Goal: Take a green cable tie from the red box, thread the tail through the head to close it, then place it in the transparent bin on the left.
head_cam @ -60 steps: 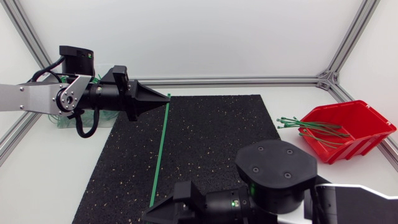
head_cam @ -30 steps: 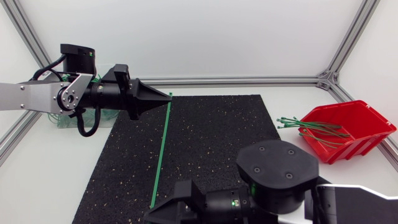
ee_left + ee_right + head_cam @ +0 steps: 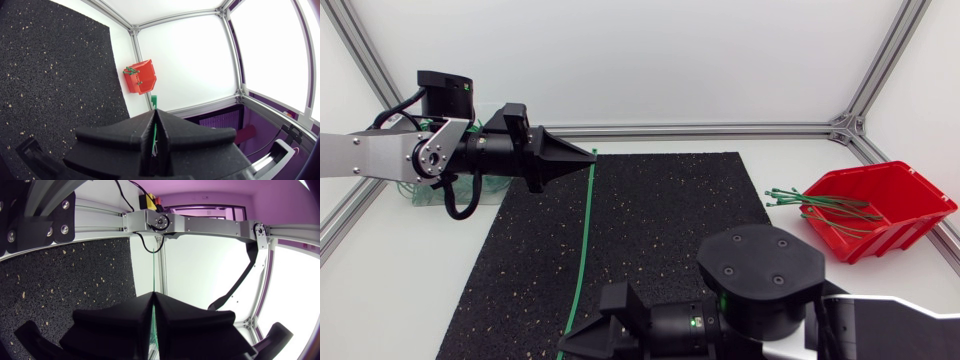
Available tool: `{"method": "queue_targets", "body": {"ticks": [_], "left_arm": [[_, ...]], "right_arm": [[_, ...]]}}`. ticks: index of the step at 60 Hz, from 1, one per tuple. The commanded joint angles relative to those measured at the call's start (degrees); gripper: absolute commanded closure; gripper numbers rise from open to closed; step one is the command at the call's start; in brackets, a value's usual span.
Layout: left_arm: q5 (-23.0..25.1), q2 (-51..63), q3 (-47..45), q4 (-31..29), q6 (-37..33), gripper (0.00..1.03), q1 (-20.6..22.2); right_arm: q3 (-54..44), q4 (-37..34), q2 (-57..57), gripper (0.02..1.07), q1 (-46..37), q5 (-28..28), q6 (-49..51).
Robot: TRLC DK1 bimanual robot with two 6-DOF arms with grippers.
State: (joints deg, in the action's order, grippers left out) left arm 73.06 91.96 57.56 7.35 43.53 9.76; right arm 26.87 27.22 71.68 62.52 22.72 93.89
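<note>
A long green cable tie (image 3: 582,250) stretches over the black mat, slightly bowed, held at both ends. My left gripper (image 3: 588,155) is shut on its far end, whose tip pokes out past the fingers in the left wrist view (image 3: 154,101). My right gripper (image 3: 563,352), at the mat's near edge, is shut on the near end; the strap (image 3: 152,275) runs straight out ahead of its fingers. The red box (image 3: 890,215) with several more green ties (image 3: 820,205) sits at the right. The transparent bin (image 3: 420,192) is mostly hidden behind my left arm.
The black speckled mat (image 3: 660,220) covers the middle of the white table. Aluminium frame rails (image 3: 720,129) run along the back and slant down both sides. The red box also shows far ahead of the left gripper (image 3: 140,77).
My right gripper has closed on the tie's near end. The strap, straight before, now bows a little to the right. The left arm has stayed put.
</note>
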Motion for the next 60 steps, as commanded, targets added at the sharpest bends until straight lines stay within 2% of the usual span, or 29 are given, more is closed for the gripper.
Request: {"method": "queue_targets", "body": {"ticks": [1, 9, 16, 20, 23, 25, 29, 38, 48, 53, 60], "left_arm": [[0.77, 0.23, 0.54, 0.38, 0.33, 1.0, -0.62], [0.77, -0.29, -0.34, 0.64, 0.07, 1.0, -0.71], [0.77, -1.08, -1.13, 1.08, -0.2, 1.0, -0.62], [0.77, -1.7, -1.49, 1.43, -0.29, 1.0, -0.44], [0.77, -2.31, -1.84, 1.61, -0.37, 1.0, -0.18], [0.77, -2.58, -2.19, 2.14, -0.37, 1.0, 0.08], [0.77, -2.93, -2.63, 2.66, -0.46, 1.0, 0.44], [-0.2, -4.69, -3.6, 5.13, -0.46, 1.0, 1.23], [-3.36, -8.38, -6.14, 9.26, -0.2, 1.0, 2.9], [-5.12, -10.84, -7.81, 10.31, -0.2, 1.0, 3.78], [-7.67, -14.97, -10.19, 11.19, -0.29, 1.0, 4.92]], "right_arm": [[0.29, 0.73, 0.65, 1.01, -1.79, 1.01, -3.53], [0.81, 3.45, 0.13, 1.01, -5.48, 4.79, -14.61], [2.31, 2.92, -0.84, 1.01, -8.12, 7.07, -26.12], [4.33, -0.77, -1.28, 1.01, -9.08, 7.34, -32.63], [7.67, -9.64, -1.98, 1.01, -9.26, 5.14, -37.37], [9.43, -13.16, -2.07, 1.01, -9.26, 3.73, -41.24], [9.95, -13.51, -2.16, 1.01, -9.7, 3.38, -45.9], [11.97, -15.36, -1.89, 1.01, -13.3, 7.69, -57.5], [17.69, -27.93, -1.54, 1.01, -16.64, 16.92, -67.52], [19.97, -31.71, -1.98, 1.01, -18.66, 24.56, -74.02], [21.55, -35.4, -3.92, 1.01, -19.02, 30.72, -82.11]]}}
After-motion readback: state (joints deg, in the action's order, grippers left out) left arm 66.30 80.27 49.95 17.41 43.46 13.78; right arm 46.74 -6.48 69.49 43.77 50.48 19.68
